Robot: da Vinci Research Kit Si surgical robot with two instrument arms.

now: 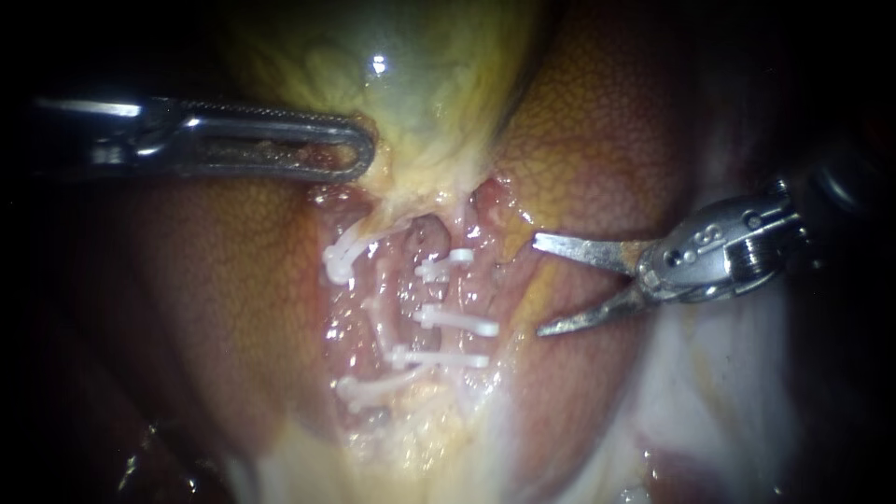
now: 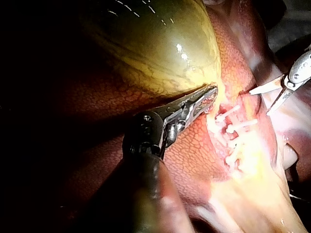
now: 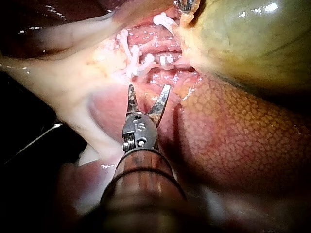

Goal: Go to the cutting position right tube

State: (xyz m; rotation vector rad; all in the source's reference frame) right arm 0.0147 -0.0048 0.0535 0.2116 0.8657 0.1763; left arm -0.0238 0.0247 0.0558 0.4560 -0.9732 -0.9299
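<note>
Background, endoscope view: mottled red-brown liver (image 1: 215, 308) all around; glossy yellow-green gallbladder (image 1: 401, 75) bulging above.
Tube, endoscope view: the right tube (image 1: 422, 294), pale and thin, in raw pink tissue, long axis roughly up-down, crossed by three white plastic clips (image 1: 457, 320).
Blades, endoscope view: the right instrument (image 1: 539, 286) has two pointed metal blades spread apart, empty; tube just left of their tips, untouched.
Holder, endoscope view: the left instrument (image 1: 362, 149), long slotted steel jaws clamped on the gallbladder's lower edge.
Left wrist view: jaws pinching the gallbladder's rim; clips just beside them; spread blades beyond.
Right wrist view: blades gaping; the clipped tube lies crosswise just ahead, apart.
</note>
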